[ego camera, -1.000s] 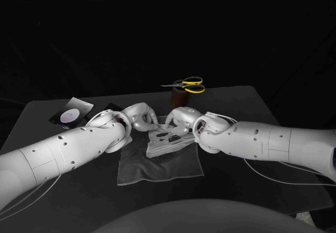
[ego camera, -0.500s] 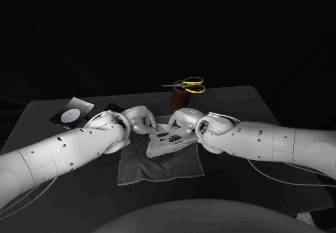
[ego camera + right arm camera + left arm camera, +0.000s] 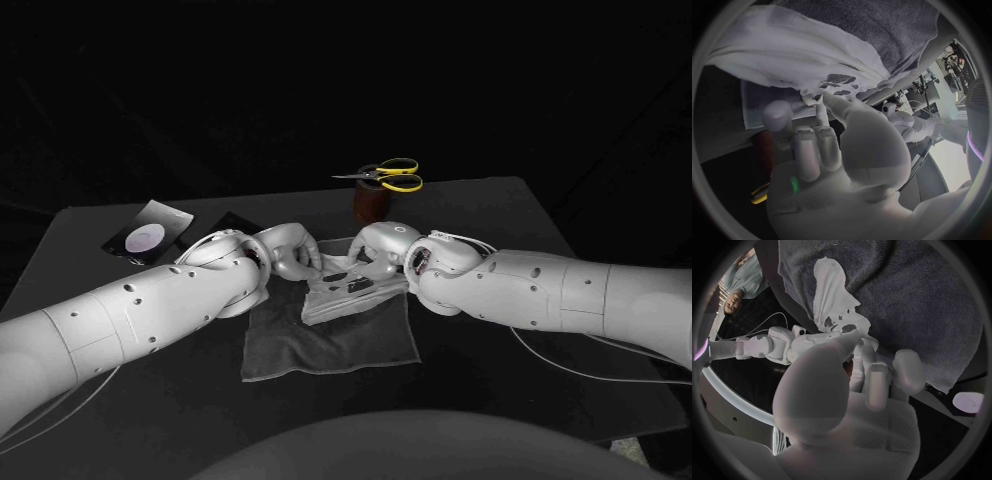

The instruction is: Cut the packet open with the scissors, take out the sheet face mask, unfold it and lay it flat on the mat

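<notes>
white sheet face mask (image 3: 336,303) lies partly unfolded on the grey mat (image 3: 332,350) in the middle of the counter (image 3: 483,215). its far end is drawn up between the two hands, which meet over the mat's far edge. the left hand (image 3: 289,250) pinches one side of that end between thumb and finger, the other fingers curled loosely beside. the right hand (image 3: 378,248) pinches the other side the same way, close to the left hand. the rest of the mask trails from the hands toward the robot. behind the hands, yellow-handled scissors (image 3: 387,177) sit atop a brown holder (image 3: 374,205). the packet (image 3: 144,233) lies at the counter's far left, well apart.
</notes>
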`<action>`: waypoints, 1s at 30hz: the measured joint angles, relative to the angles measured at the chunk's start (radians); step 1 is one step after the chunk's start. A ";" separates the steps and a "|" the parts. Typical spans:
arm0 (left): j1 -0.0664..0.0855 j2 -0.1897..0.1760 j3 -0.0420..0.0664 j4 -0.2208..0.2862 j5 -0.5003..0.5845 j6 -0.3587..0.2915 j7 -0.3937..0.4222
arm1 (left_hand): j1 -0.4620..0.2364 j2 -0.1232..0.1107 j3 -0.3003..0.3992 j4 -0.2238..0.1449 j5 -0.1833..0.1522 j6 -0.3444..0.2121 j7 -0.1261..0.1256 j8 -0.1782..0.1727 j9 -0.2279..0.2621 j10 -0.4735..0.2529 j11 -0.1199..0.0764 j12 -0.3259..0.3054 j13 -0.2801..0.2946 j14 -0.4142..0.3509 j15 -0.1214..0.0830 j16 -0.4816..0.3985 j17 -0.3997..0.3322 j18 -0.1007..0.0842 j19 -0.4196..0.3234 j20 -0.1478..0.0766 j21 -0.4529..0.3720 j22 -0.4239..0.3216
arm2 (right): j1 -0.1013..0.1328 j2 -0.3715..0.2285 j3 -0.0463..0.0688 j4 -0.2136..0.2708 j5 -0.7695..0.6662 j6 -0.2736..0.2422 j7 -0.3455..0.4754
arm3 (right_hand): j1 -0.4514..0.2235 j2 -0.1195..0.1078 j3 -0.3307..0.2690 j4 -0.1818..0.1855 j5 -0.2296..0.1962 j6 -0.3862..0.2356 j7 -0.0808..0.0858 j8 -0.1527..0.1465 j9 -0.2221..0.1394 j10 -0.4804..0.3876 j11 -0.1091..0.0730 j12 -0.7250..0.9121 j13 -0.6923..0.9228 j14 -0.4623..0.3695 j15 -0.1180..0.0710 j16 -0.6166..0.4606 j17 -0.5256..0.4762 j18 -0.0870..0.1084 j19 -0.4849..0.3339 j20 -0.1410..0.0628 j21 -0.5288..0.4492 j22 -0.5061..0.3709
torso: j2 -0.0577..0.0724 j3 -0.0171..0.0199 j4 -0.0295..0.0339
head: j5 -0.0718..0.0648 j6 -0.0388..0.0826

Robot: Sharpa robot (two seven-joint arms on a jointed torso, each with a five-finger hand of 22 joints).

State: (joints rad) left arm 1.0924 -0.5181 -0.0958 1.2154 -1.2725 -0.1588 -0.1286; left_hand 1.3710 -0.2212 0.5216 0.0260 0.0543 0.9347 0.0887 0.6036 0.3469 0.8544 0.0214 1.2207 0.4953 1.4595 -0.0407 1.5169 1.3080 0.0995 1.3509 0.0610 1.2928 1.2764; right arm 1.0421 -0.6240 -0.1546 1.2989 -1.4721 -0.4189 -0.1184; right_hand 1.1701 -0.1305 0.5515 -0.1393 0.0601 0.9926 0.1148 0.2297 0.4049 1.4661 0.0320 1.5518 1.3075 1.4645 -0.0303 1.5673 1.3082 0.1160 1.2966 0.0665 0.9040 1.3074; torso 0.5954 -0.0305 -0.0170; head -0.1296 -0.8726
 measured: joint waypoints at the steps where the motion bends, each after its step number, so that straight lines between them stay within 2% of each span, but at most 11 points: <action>1: 0.000 0.002 0.000 -0.002 -0.001 0.001 -0.001 | 0.000 0.000 0.000 0.000 0.000 0.000 0.000 0.000 0.001 0.000 0.000 0.000 0.000 0.000 0.000 0.000 0.000 0.000 0.000 0.000 0.000 0.001 | 0.000 0.001 0.000 -0.001 0.000 -0.001 0.000 | 0.000 0.000 0.000 0.000 0.000 -0.002 0.002 0.000 0.000 0.000 0.000 0.000 0.000 0.000 0.000 0.000 0.000 0.000 0.000 0.000 0.000 0.000 | 0.000 0.0000 0.0000 | 0.000 0.000; 20: -0.003 0.012 -0.005 -0.014 -0.011 0.026 -0.024 | 0.000 0.000 0.006 0.000 0.000 -0.004 0.004 -0.004 0.003 0.000 0.000 0.005 0.002 0.000 0.000 0.000 0.000 0.000 0.007 0.000 0.004 0.006 | 0.000 0.016 0.000 -0.016 0.001 -0.031 0.002 | 0.000 0.000 0.000 0.000 0.000 -0.003 0.003 -0.010 -0.005 0.000 0.000 -0.002 0.001 -0.002 0.002 0.000 -0.001 -0.001 0.004 0.004 -0.001 0.001 | 0.000 0.0006 -0.0001 | 0.000 0.000; 30: -0.003 0.012 -0.005 -0.014 -0.013 0.034 -0.030 | 0.004 0.004 0.006 0.000 0.000 -0.007 0.007 -0.004 0.002 0.000 0.000 0.005 0.002 0.000 0.000 0.004 0.000 0.000 0.007 0.000 0.004 0.006 | -0.003 0.022 0.000 -0.024 -0.007 -0.013 -0.002 | 0.006 -0.006 -0.012 -0.012 0.000 0.011 0.007 -0.014 -0.007 0.000 0.000 -0.004 0.000 -0.002 0.002 0.000 -0.001 -0.001 0.000 0.008 -0.004 0.000 | 0.000 0.0003 -0.0001 | -0.001 0.000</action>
State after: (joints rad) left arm 1.0890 -0.5057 -0.1013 1.2013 -1.2860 -0.1244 -0.1584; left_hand 1.3749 -0.2173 0.5272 0.0263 0.0543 0.9272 0.0962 0.5995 0.3493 0.8544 0.0217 1.2255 0.4971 1.4594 -0.0407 1.5208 1.3080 0.0994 1.3580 0.0610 1.2972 1.2829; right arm 1.0395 -0.6020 -0.1545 1.2747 -1.4795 -0.4318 -0.1204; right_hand 1.1760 -0.1361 0.5392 -0.1516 0.0602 1.0033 0.1219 0.2152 0.3979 1.4665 0.0323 1.5478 1.3080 1.4628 -0.0287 1.5674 1.3077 0.1149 1.2965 0.0740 0.8995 1.3073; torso 0.5956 -0.0302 -0.0171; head -0.1302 -0.8726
